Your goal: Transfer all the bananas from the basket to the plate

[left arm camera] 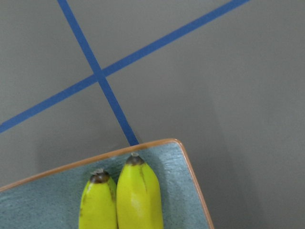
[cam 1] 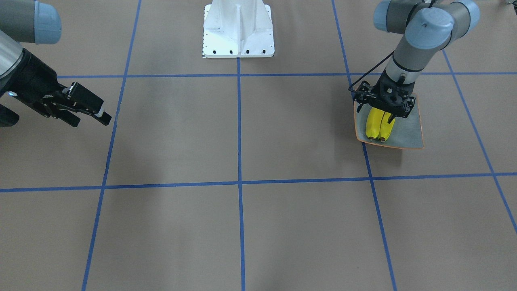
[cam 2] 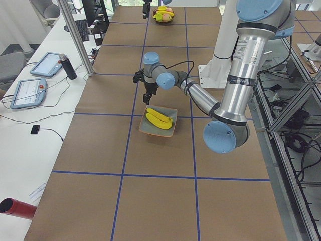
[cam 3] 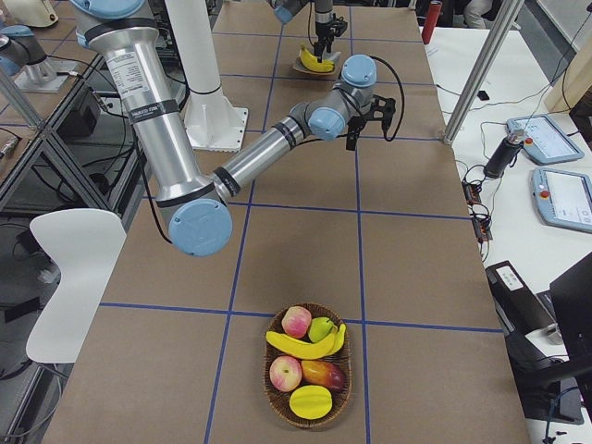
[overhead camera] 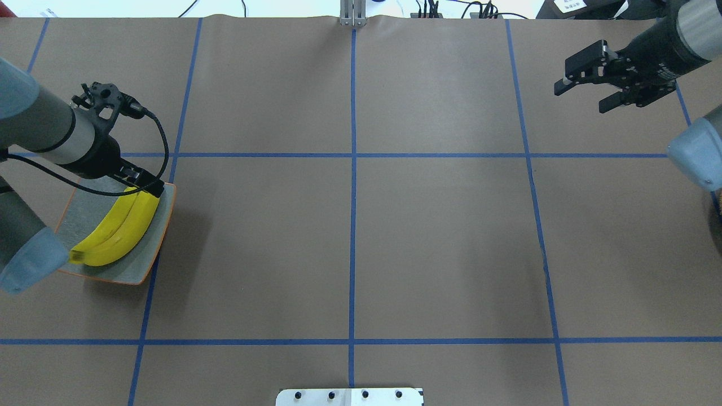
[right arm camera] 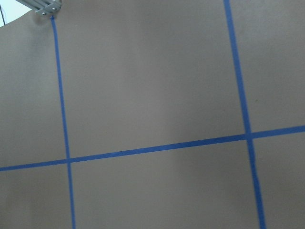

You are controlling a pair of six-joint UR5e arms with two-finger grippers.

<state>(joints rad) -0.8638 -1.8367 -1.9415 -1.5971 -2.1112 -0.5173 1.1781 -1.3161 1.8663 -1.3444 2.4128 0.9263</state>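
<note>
**Exterior front-facing.** The left gripper (cam 1: 383,106) hangs directly over the plate (cam 1: 410,135), jaws spread, holding nothing. Two plated bananas (cam 1: 379,126) lie side by side beneath it. The right gripper (cam 1: 89,118) is well apart over bare table (cam 1: 177,137), jaws parted and empty.

**Overhead exterior.** The plated bananas run diagonally across the plate, touching along their length.

**Exterior left.** The plate sits at the robot's left end of the table, and the basket is far off at the other end.

**Exterior right.** The basket (cam 3: 266,384) holds two basket bananas (cam 3: 296,346), which rest on apples (cam 3: 296,321) and other fruit. The task looks about half done.

**Left wrist-mounted.** Two dark banana tips lie close to the plate's corner. No fingers show.

**Right wrist-mounted.** Only table, blue tape lines and a metal bracket are in view.

**Handling (judged).** The bananas are probably light and fairly stiff, with smooth skin that bruises under pressure. The best hold is likely across the thick middle of the curve, squeezed gently. The upper basket banana looks the easiest to reach. Neighbouring round fruit may roll when one is lifted.
</note>
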